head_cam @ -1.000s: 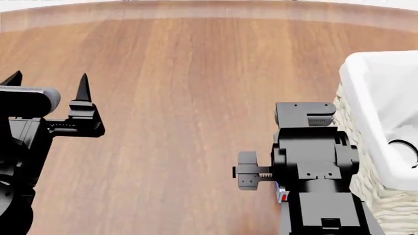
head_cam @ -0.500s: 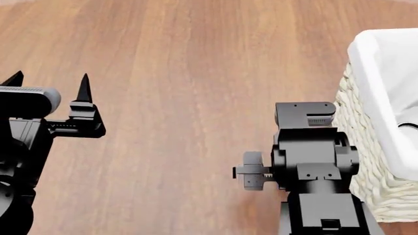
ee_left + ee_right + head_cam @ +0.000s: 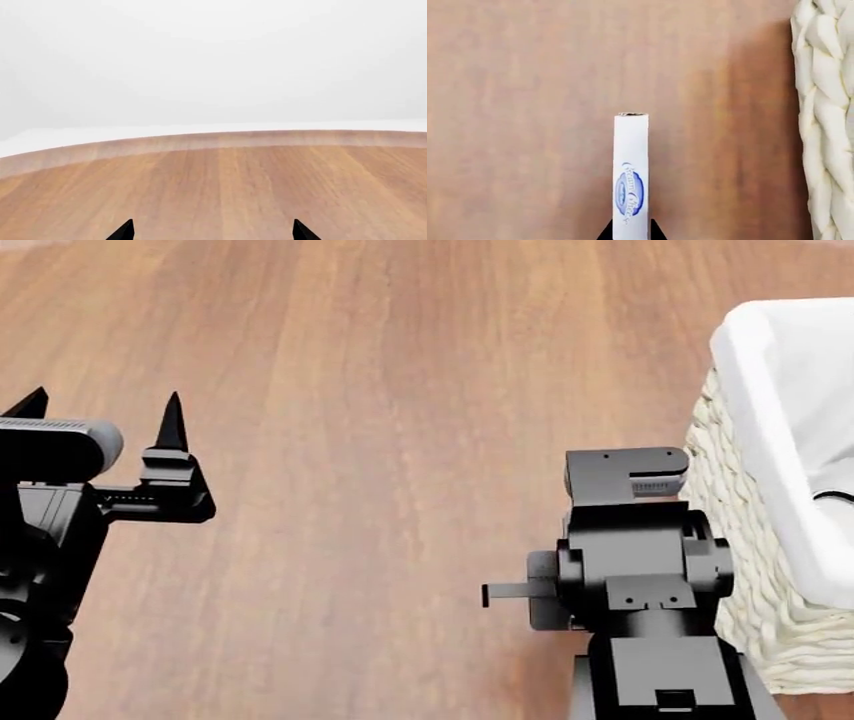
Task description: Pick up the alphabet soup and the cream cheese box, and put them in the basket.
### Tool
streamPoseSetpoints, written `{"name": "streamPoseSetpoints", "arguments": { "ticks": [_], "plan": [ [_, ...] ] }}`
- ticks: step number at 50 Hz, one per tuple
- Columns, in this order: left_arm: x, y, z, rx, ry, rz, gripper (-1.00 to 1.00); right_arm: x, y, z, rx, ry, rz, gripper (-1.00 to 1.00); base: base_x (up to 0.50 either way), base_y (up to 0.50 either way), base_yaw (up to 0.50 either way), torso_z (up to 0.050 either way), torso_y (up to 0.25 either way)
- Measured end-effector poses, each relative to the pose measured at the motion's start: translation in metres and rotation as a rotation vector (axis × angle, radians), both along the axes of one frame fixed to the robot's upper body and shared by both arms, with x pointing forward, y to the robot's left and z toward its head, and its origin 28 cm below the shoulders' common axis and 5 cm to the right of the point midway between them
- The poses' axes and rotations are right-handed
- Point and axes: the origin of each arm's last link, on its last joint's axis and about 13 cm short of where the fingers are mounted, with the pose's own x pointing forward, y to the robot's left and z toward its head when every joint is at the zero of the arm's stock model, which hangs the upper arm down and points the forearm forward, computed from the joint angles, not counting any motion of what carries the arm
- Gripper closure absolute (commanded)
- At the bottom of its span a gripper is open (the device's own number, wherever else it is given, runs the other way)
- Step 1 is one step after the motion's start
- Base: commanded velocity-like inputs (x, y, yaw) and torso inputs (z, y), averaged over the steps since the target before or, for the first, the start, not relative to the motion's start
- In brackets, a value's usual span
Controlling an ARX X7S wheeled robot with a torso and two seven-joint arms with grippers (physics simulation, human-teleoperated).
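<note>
My right gripper (image 3: 630, 233) is shut on the cream cheese box (image 3: 630, 170). The box is white with a blue oval logo, seen edge-on and held above the wooden floor, next to the basket's woven wall (image 3: 827, 125). In the head view the right wrist (image 3: 641, 560) hides the box and stands just left of the basket (image 3: 747, 540), whose white cloth lining folds over the rim. My left gripper (image 3: 100, 405) is open and empty at the left, also in the left wrist view (image 3: 212, 235). The alphabet soup cannot be made out.
Wooden floor (image 3: 374, 440) lies between the two arms. A thin dark curved edge (image 3: 834, 498) shows inside the basket at the right border. The left wrist view shows the floor's far edge (image 3: 213, 137) and a white wall beyond.
The head view has shifted, so the basket sits higher and further right. The right wrist has turned a little and the box's red spot below it no longer shows. The left arm is still.
</note>
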Motion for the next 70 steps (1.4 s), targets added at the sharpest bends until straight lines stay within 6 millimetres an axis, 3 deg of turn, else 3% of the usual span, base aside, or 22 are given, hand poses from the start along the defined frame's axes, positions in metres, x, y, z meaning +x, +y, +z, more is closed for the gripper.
{"name": "streamPoseSetpoints", "arguments": {
  "ticks": [42,59,70],
  "plan": [
    [-0.001,0.001,0.002,-0.021,0.006,-0.011,-1.0,0.0,0.006,0.001,0.027,0.007,0.053,1.0,0.0,0.0,0.0,0.0,0.242],
    [0.0,0.001,0.001,-0.021,0.006,-0.004,-1.0,0.005,0.011,0.012,0.043,-0.033,0.131,1.0,0.0,0.0,0.0,0.0,0.0],
    [0.0,0.001,0.002,-0.023,0.004,-0.001,-1.0,0.013,0.017,0.031,0.07,-0.106,0.237,1.0,0.0,0.0,0.0,0.0,0.0]
  ]
}}
